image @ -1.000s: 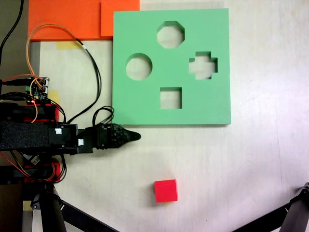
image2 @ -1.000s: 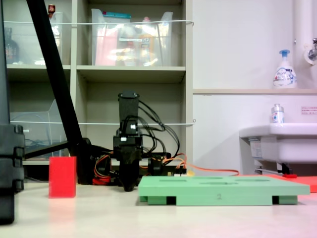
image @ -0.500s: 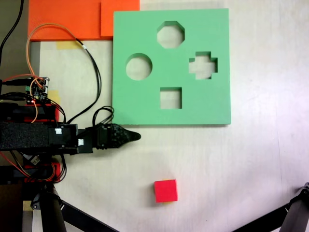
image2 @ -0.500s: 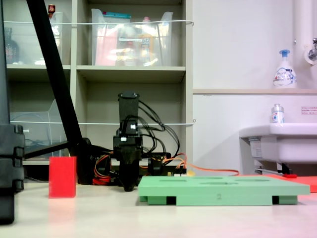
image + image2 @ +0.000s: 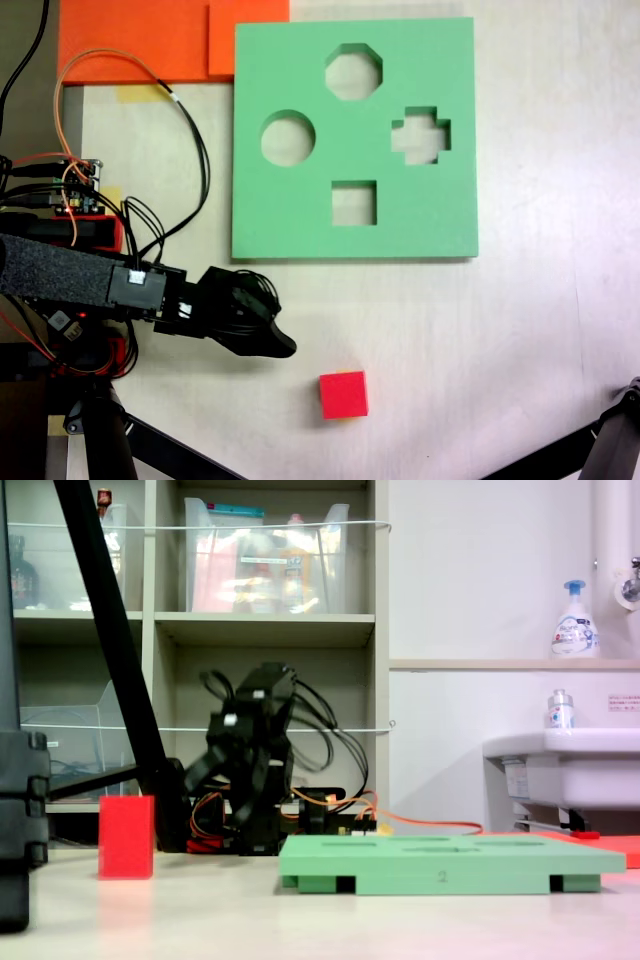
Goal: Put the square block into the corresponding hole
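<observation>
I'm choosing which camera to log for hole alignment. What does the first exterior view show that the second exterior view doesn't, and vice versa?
Only the first exterior view shows the cutout shapes, including the square hole, and the orange sheet.

Only the second exterior view shows the shelves, soap bottle and sink, plus the board's thickness.

Both exterior views show the red block on the table, the green board and the tool, apart from the block.

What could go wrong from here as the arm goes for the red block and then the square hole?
The gripper is tilted toward the red block and could nudge it across the smooth table instead of straddling it. The square hole looks barely wider than the block, so a slightly rotated drop may leave it perched on the green board. The loose cables beside the board might snag.
</observation>
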